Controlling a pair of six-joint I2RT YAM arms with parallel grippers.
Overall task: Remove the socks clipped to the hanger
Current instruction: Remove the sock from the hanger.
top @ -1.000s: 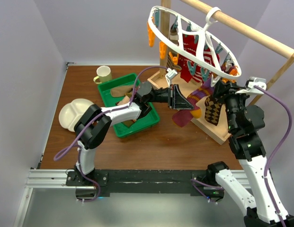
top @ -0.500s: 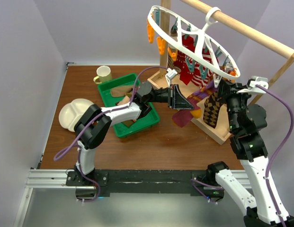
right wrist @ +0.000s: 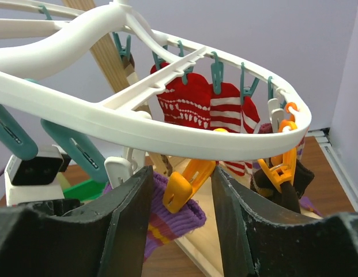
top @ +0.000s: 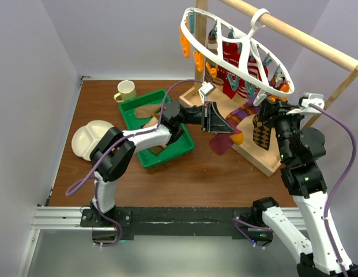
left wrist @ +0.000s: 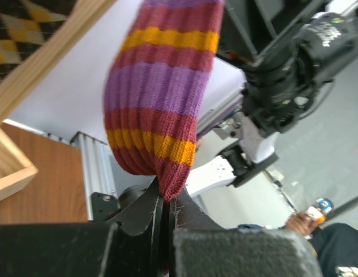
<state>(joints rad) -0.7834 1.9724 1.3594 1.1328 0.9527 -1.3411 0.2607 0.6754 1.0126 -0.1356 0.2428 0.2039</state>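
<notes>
The white oval hanger (top: 236, 55) hangs from the wooden rail, and red-and-white socks (right wrist: 193, 104) are clipped to its far side. My left gripper (left wrist: 165, 199) is shut on the middle of a purple, maroon and orange striped sock (left wrist: 161, 86), stretching it sideways (top: 236, 118). My right gripper (right wrist: 181, 173) stands open with a jaw on each side of an orange clip (right wrist: 187, 180). The clip's end lies against that sock's purple cuff (right wrist: 179, 216); whether it still pinches is unclear. An argyle sock (top: 260, 131) hangs beside my right gripper (top: 270, 111).
The wooden rail (top: 300, 34) and its post and base board (top: 262, 158) surround the hanger. A green tray (top: 124, 115) holding brown socks lies under my left arm. A mug (top: 127, 90) and a white plate (top: 86, 141) sit to the left.
My right gripper squeezed shut on the orange clip half a second ago and has opened again. The hanger dipped and swung back. My left gripper has hardly moved.
</notes>
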